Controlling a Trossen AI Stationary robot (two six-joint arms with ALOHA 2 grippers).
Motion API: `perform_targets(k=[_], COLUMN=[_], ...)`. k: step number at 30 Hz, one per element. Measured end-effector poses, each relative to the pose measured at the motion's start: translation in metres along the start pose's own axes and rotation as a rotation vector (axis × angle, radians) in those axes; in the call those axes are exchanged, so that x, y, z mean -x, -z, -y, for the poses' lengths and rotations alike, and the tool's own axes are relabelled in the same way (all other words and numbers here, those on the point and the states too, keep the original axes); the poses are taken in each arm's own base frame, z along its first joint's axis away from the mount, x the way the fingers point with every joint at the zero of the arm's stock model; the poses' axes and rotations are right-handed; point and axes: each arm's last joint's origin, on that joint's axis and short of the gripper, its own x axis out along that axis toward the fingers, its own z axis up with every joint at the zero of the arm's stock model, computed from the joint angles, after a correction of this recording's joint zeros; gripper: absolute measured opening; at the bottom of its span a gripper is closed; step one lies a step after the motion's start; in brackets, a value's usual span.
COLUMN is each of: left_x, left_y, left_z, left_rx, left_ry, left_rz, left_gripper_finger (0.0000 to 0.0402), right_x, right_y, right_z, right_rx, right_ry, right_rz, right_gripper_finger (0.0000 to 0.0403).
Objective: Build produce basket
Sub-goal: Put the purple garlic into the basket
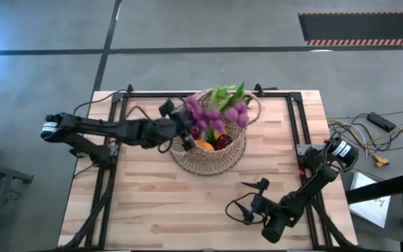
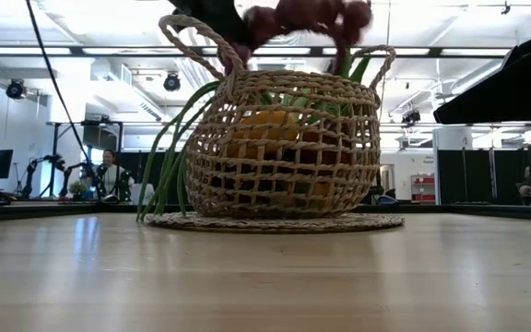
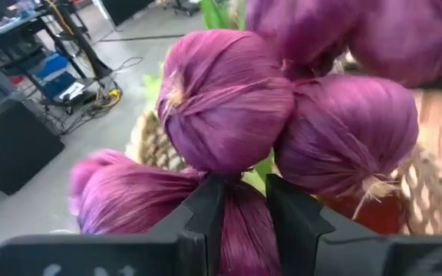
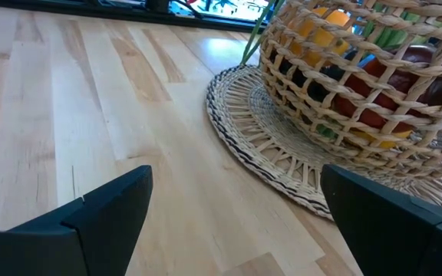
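Over the round tan wicker basket (image 1: 208, 150), my left gripper (image 3: 242, 201) pinches a purple raffia grape bunch (image 1: 219, 112). Next, I judge: lower, release. Right gripper (image 4: 232, 207) waits near, spread wide.

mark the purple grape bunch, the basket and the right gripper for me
purple grape bunch (image 1: 219, 112), high view, middle of the cluster above the basket.
basket (image 2: 284, 171), low view, front of the woven wall.
right gripper (image 1: 252, 198), high view, midway between its open fingertips, near the table's front right.

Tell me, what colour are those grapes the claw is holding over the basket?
Purple. The grapes show best in the left wrist view, held by the left claw.
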Motion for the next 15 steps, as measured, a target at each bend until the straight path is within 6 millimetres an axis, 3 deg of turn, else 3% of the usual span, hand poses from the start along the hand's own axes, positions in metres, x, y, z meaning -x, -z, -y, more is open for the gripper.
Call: perform_targets(k=[10,15], left_x=[-0.039,-0.046], left_y=[0.028,0.030], left_z=[0.032,0.037], left_rx=[-0.142,-0.141], left_ry=[0.009,0.006], left_rz=[-0.125,-0.149], left_gripper_finger=[0.0072,0.0097], right_x=[0.000,0.000], right_y=[0.000,0.000], right_z=[0.000,0.000], right_rx=[-0.006,-0.007], right_ry=[0.000,0.000], right_rz=[0.000,0.000], right_gripper_finger=[0.0368,0.0368])
